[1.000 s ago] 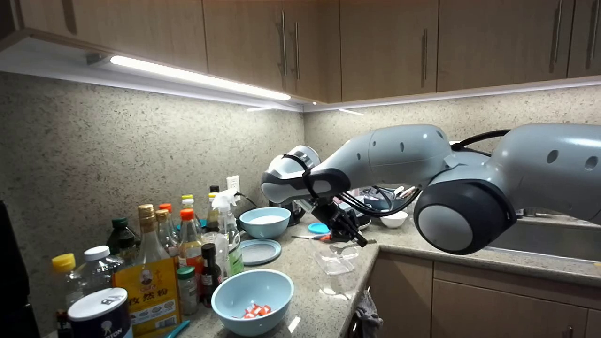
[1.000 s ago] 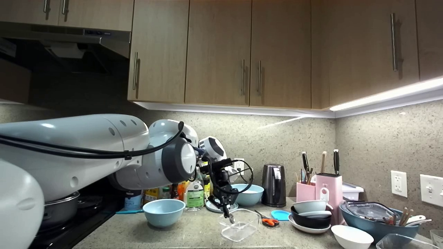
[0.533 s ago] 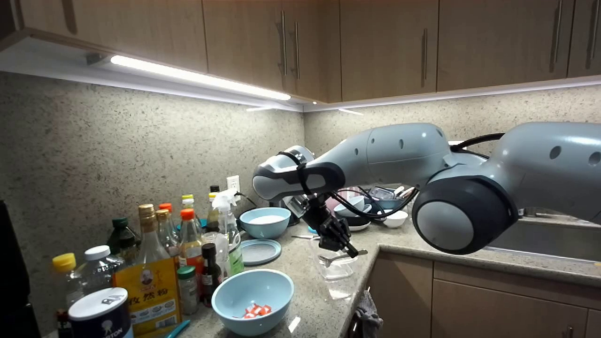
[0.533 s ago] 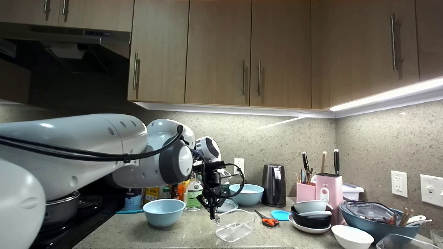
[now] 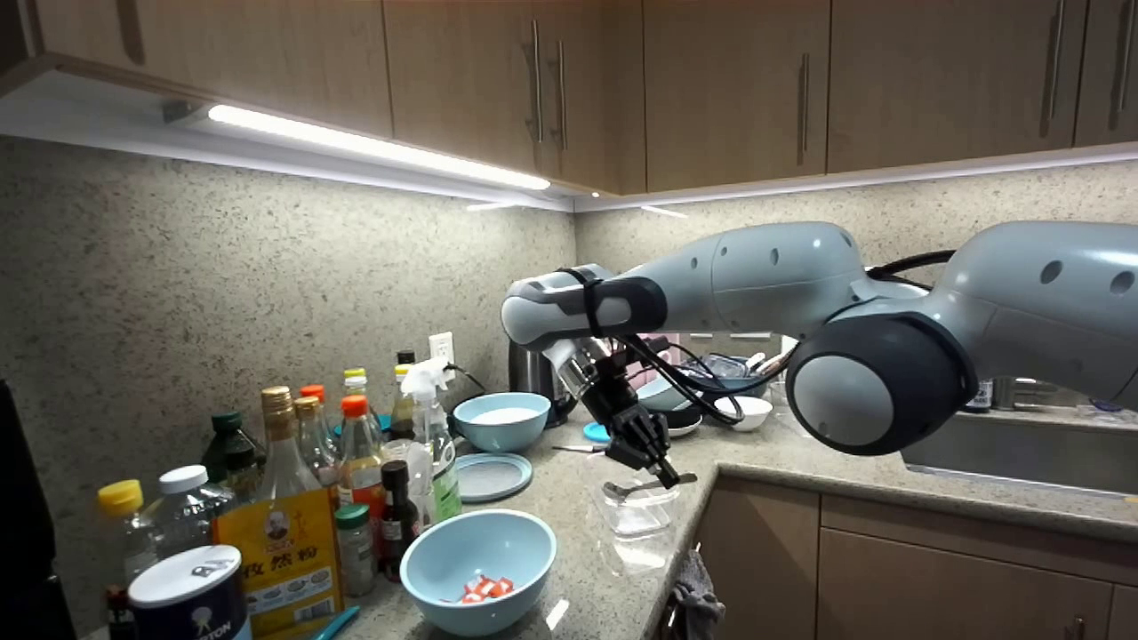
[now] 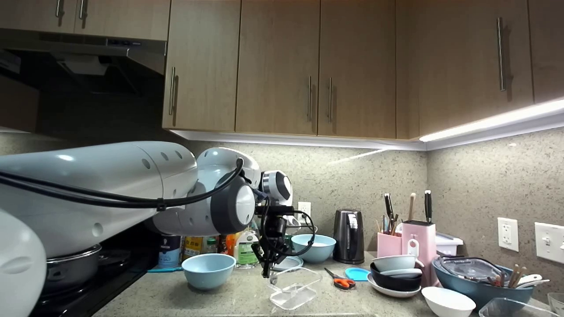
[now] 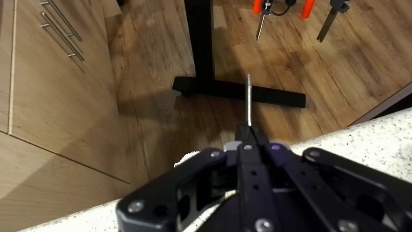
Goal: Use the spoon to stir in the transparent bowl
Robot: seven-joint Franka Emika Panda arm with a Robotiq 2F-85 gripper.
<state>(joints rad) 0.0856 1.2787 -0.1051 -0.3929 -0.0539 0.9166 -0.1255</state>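
The transparent bowl (image 5: 633,516) shows as a see-through, colourless container with a squarish rim on the counter; it also shows in an exterior view (image 6: 293,299). My gripper (image 5: 668,477) is shut on the spoon's handle, just above the container; its fingertips also show in an exterior view (image 6: 266,274). The metal spoon (image 5: 636,488) lies nearly level, its head over or inside the container; I cannot tell whether it touches. In the wrist view the handle (image 7: 248,100) stands out from the shut fingertips (image 7: 249,129); the spoon's head is hidden there.
A light-blue bowl (image 5: 478,569) with red-and-white bits stands nearer the stove. A second light-blue bowl (image 6: 313,248), a plate (image 5: 492,477), a spray bottle (image 6: 247,251) and a kettle (image 6: 349,235) stand behind. Orange-handled scissors (image 6: 343,282) lie beside the container. The counter edge is close.
The gripper and spoon have moved toward the stove side. The container has slid the same way. In the last half second the forearm has risen slightly while the fingertips stayed low.
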